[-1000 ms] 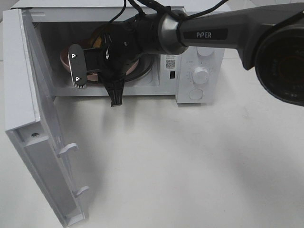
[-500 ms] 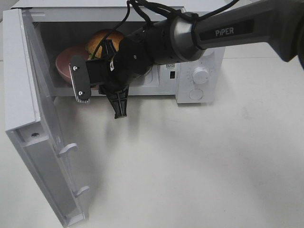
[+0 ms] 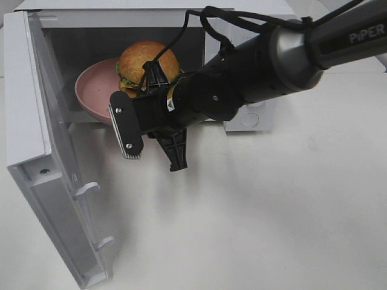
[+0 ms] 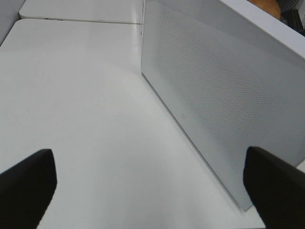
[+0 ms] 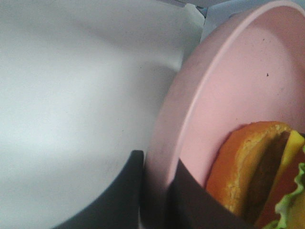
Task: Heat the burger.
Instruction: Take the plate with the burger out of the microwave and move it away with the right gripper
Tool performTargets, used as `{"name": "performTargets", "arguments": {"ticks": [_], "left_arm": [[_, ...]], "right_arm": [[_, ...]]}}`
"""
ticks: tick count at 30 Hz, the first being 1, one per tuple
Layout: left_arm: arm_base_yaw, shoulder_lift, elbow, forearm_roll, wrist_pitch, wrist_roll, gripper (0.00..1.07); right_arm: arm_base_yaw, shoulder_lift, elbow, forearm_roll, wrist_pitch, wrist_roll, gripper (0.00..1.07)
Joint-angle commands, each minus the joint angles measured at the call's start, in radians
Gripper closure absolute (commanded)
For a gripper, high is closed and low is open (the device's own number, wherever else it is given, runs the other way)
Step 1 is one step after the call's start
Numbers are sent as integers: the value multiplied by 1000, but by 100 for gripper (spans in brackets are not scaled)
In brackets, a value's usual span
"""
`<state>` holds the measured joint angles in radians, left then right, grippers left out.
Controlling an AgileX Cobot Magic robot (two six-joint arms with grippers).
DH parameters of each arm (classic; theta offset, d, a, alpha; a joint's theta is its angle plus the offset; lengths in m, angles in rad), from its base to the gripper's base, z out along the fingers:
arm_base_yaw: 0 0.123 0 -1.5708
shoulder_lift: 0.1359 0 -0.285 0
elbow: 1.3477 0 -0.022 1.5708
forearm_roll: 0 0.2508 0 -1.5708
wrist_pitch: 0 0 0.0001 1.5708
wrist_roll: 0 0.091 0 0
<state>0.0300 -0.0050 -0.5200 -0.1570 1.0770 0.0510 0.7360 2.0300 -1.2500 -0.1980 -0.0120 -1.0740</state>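
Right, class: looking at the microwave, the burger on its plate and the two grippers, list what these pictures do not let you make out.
- Microwave controls: high view, the right arm covers them.
- Where the right gripper pinches the plate rim: high view, the wrist hides it.
- Burger front: high view, partly behind the gripper; right wrist view cuts it off at the edge.
- Left gripper: only two dark fingertips, wide apart, in its wrist view.

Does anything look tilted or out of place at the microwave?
Yes. The pink plate sits tilted at the open microwave mouth, pinched at its rim by the right claw. The burger leans on the slanted plate and might slide.
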Motion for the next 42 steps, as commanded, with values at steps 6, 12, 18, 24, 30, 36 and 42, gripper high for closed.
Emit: {"name": "performTargets", "arguments": {"ticks": [6,12,18,24,30,36,42], "left_arm": [[3,-16,1,-4,-5,0,7],[3,-16,1,-4,-5,0,7],[3,-16,1,-4,-5,0,7],[3,-16,1,-4,-5,0,7],[3,-16,1,-4,-5,0,7],[3,-16,1,-4,-5,0,7],[3,-16,1,-4,-5,0,7]], "right_arm": [[1,-151,185,-58,-212,-12,107],[1,-256,320,-58,-265,-12,107],[1,-383,460,-58,-286,-12,107],[1,-470,542,-58,-289,-12,107],[1,-588,639,-58,-277,-12,107],[1,-679,697,-56,-241,-12,107],[1,-765,736,-56,-198,-12,107]]}}
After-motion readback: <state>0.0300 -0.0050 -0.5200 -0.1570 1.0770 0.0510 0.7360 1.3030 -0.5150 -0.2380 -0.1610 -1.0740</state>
